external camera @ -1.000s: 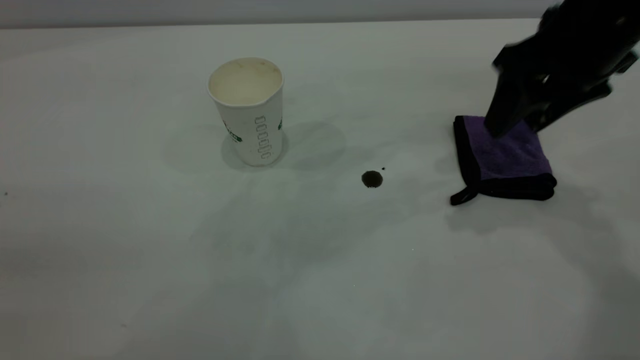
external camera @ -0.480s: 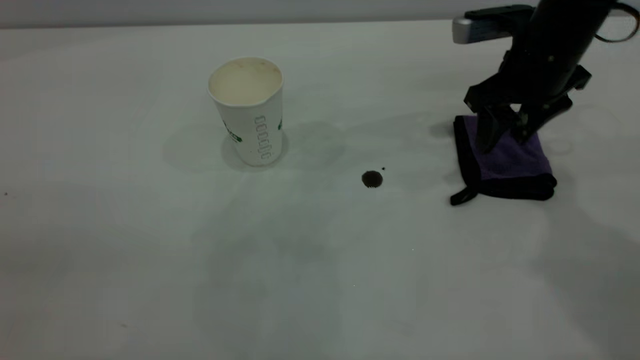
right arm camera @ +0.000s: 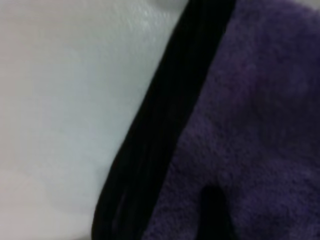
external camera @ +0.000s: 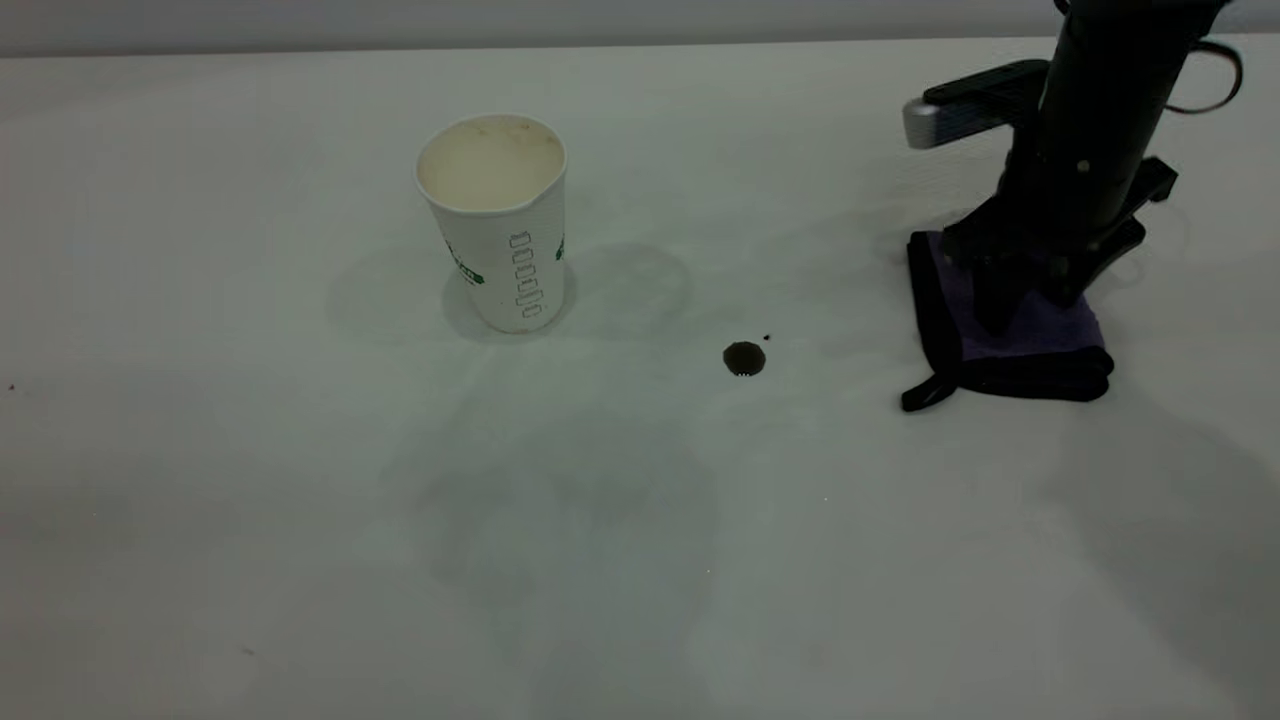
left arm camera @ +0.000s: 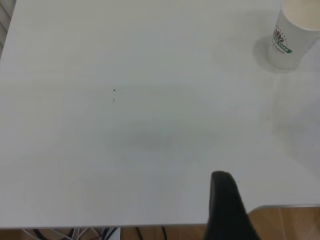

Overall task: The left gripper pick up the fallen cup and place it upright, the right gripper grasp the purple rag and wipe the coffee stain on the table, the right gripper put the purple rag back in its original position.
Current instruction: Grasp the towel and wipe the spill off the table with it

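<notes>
White cup (external camera: 497,230), green band; purple rag (external camera: 1010,335), black edging.

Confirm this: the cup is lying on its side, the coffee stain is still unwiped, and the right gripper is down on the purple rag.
Not quite: the cup stands upright, mouth up, as the exterior view shows. The rest holds: the coffee stain is unwiped on the table, and the right gripper is down on the purple rag.

Table (left arm camera: 125,125): plain white-grey top, its near edge visible with wood-toned floor and dark cables beyond. Cup (left arm camera: 292,35): white paper, green band, upright on the table at the far corner of the view, partly cut off. Left gripper (left arm camera: 227,210): one dark finger showing, apparently above the table's near edge.
</notes>
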Motion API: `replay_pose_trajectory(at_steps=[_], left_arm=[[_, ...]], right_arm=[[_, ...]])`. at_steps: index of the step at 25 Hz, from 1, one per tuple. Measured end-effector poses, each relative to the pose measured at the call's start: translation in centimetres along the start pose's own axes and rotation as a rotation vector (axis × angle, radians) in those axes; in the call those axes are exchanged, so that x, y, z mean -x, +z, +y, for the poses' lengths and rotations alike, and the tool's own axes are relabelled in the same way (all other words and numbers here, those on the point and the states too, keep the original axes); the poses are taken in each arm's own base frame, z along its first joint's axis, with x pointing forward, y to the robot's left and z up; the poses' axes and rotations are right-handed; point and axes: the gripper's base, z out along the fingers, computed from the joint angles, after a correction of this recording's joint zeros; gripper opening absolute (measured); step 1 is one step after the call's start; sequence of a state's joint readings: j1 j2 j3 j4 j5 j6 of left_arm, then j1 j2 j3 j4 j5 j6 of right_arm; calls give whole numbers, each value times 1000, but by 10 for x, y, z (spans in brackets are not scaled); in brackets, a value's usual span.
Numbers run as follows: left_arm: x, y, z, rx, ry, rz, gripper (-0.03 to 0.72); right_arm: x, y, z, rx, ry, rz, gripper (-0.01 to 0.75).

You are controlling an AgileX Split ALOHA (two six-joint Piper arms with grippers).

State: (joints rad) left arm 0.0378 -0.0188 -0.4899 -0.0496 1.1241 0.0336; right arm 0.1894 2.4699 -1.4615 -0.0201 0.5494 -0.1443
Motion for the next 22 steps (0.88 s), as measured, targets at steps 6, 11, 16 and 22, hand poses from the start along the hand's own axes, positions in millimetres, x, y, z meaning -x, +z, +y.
replay_pose_trajectory(at_steps=[6, 11, 16, 22], left_arm=[[0, 0, 0, 0, 0, 0, 507], [0, 0, 0, 0, 0, 0, 507], [0, 0, 0, 0, 0, 1, 507], [0, 0, 0, 0, 0, 1, 507]], right_arm=[[5, 0, 18, 35, -30, -24, 93], [20, 0, 62, 91, -84, -163, 54], [23, -1, 101, 113, -172, -209, 53], [19, -2, 132, 145, -211, -205, 53]])
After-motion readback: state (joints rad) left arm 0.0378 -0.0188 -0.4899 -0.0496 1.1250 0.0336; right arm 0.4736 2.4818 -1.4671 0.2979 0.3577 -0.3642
